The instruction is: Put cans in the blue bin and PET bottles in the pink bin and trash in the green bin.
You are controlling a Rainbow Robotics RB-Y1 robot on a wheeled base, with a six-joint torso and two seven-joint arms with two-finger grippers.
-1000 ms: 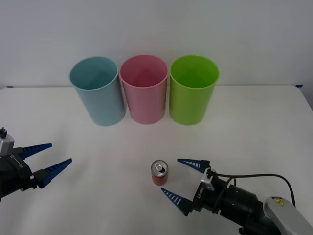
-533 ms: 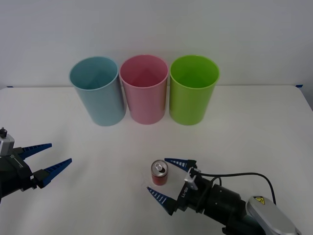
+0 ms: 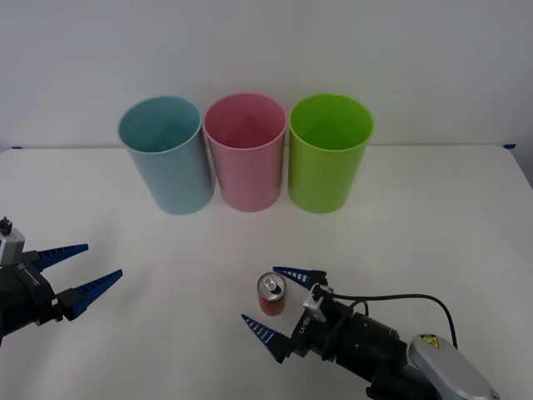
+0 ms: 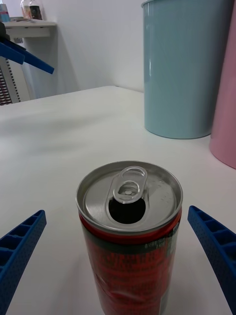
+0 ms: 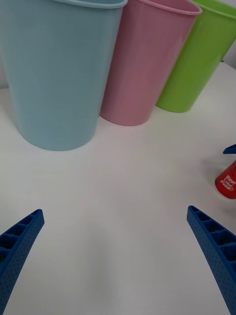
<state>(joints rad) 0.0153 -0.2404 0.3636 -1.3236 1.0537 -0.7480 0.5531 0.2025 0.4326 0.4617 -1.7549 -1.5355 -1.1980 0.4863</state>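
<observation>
Small red drink can (image 3: 271,294) with a silver top is seen upright on the white table (image 3: 433,217), near its front edge. It is flanked by the spread blue fingers of the right gripper (image 3: 271,302), untouched. Behind it, three tall round plastic bins are lined up: pale blue (image 3: 165,154), pink (image 3: 246,151), lime green (image 3: 328,152). The left gripper (image 3: 77,276), also spread wide, is held low at the table's left side.

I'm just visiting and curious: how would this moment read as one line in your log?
right hand: open, straddling small red metal drink can | left hand: open, idle | target: tall pale blue plastic bin
</observation>
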